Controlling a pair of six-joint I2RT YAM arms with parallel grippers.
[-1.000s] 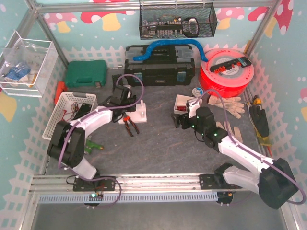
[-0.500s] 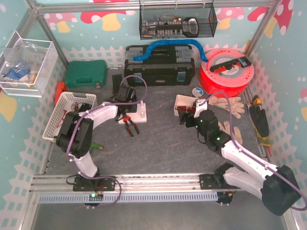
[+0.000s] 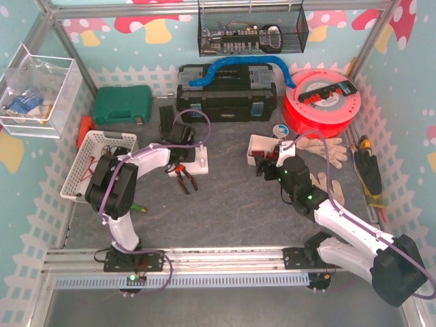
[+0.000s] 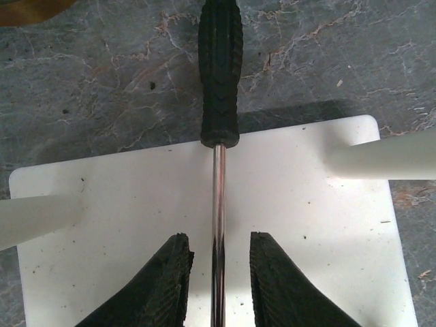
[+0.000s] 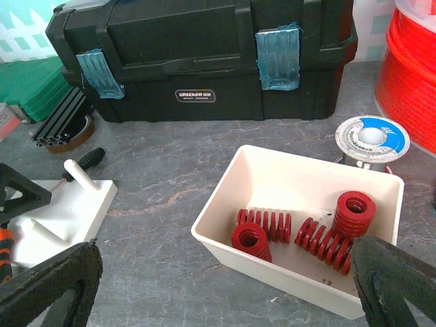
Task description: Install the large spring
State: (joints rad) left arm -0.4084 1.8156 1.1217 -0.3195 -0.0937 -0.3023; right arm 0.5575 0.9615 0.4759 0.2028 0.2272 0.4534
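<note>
The grey desk (image 3: pixel 231 204) carried all items inspected. Along its far side stood a black toolbox (image 5: pixel 204 61), with a red cable spool (image 3: pixel 320 102) to its right. In front of the toolbox, to the left, lay a white base plate (image 4: pixel 293 225) with two white pegs (image 4: pixel 388 155) standing on it, one to either side. A white tray (image 5: pixel 293 184) sat on the desk well to the right of the plate. The left end effector (image 4: pixel 219 238) was over the plate, its fingers (image 4: pixel 174 286) parted and set either side of a screwdriver (image 4: pixel 219 82) shaft without touching it. The right end effector (image 5: pixel 225 272) was just short of the tray, its fingers (image 5: pixel 48 279) spread wide and gripping nothing. The screwdriver's black ribbed handle rested on the desk beyond the plate's edge, and its steel shaft ran across the plate. The red springs (image 5: pixel 327 238) lay inside the tray, one standing on end. Which one was the large spring could not be determined.
</note>
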